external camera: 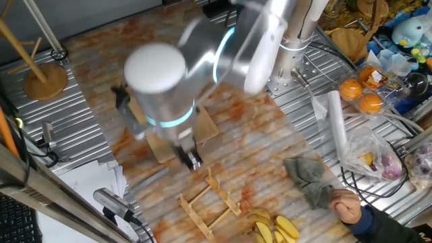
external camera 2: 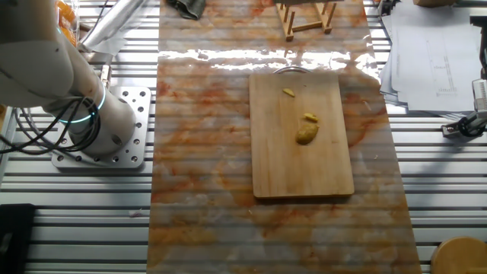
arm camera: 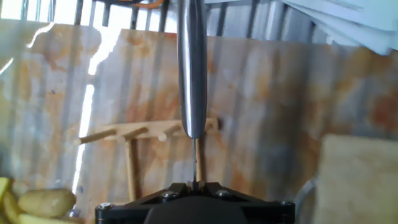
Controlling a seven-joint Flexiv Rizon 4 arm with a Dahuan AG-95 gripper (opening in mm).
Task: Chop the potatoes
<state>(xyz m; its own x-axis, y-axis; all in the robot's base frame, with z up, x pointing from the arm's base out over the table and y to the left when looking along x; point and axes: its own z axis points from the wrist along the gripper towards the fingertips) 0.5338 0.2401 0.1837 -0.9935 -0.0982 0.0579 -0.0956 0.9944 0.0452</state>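
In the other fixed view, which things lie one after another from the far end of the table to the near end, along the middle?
Small wooden rack → tiny yellow potato slice → second yellow potato slice → peeled yellow potato lump → near edge of the bamboo cutting board.

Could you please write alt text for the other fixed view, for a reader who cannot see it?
A bamboo cutting board lies on an orange-stained table mat, holding a small yellow potato lump with one thin slice against it and another apart, nearer the wooden rack. The robot arm's base stands at left; its jaws are out of frame.
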